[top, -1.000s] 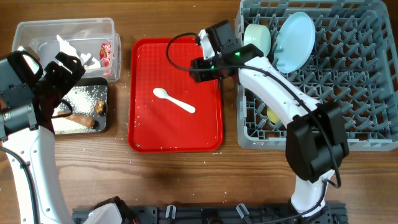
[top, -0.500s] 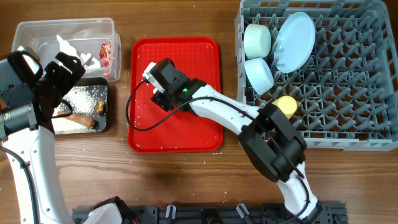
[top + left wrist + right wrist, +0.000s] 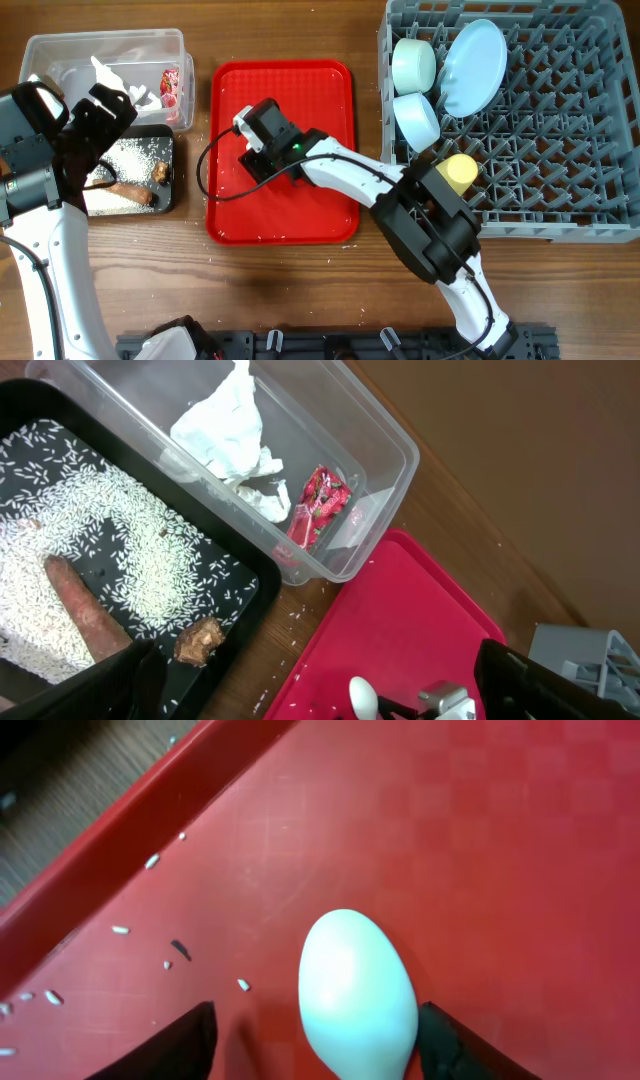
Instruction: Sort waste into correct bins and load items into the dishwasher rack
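The tub (image 3: 60, 45) stood at the back left of the table (image 3: 300, 285), scrap (image 3: 115, 80) and wrapper (image 3: 170, 85) inside. Directly in front sat the shallow tray (image 3: 238, 592), holding crumbs (image 3: 135, 155), stick (image 3: 125, 192) and lump (image 3: 160, 172). The serving tray (image 3: 320, 100) lay mid-table (a spoon (image 3: 358, 990) on it). To its right stood the rack (image 3: 560, 150), with the plate (image 3: 473, 68) and bowls (image 3: 413, 63) in its back-left corner and the cup (image 3: 460, 172) before them.

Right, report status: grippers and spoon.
Right gripper open, straddling small white plastic spoon on flat red tray. Left gripper open, empty, over black rectangular tray. Nothing blocking.

Bright even light, soft shadows; overhead sharp; mild sheen on clear tub (image 3: 385, 500).
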### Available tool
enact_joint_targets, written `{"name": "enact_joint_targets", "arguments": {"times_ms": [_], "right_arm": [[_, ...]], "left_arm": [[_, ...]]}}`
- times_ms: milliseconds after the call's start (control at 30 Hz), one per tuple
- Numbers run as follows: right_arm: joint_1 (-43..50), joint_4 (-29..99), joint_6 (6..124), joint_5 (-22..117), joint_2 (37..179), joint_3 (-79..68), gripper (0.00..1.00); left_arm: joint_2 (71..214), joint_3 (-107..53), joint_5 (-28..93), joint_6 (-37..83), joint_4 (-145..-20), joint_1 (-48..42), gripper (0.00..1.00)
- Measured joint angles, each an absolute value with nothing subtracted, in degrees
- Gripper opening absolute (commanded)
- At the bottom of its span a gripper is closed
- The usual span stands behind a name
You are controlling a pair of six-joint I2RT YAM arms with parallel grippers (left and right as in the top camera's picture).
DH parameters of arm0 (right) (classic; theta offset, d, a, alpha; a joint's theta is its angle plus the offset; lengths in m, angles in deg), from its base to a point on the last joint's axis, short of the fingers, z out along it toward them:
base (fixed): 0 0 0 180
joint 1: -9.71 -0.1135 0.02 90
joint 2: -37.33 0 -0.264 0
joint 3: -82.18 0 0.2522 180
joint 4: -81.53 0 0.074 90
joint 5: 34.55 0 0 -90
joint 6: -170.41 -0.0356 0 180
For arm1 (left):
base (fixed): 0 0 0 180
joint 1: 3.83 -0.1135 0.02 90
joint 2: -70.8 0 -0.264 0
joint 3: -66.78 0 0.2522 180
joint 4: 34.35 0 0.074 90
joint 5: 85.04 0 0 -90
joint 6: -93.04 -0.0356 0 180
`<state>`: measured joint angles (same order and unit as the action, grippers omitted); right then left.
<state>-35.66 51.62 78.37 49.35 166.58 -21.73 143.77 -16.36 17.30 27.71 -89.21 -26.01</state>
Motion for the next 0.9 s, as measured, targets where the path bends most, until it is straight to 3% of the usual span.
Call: {"name": "enact_joint_targets", "arguments": {"times_ms": [167, 400, 767, 900], "right_arm": [[-33.97, 51.67, 74.41, 47.47, 166.61, -21.73, 0.34], [-33.69, 51.17, 73.45, 46.02, 166.65, -21.73, 0.26], [-33.69, 48.28, 70.33, 42.24, 166.65, -22.04, 0.05], [-33.69, 43.01, 69.08, 41.48, 166.65, -24.46, 0.04]], "left_arm": [[143.77, -16.36, 17.3, 27.71, -89.21, -26.01, 1.0], [143.77, -16.36, 17.3, 27.71, -89.21, -26.01, 1.0], [143.77, -16.36, 17.3, 27.71, -89.21, -26.01, 1.0], [143.77, -16.36, 17.3, 27.71, -89.21, -26.01, 1.0]]}}
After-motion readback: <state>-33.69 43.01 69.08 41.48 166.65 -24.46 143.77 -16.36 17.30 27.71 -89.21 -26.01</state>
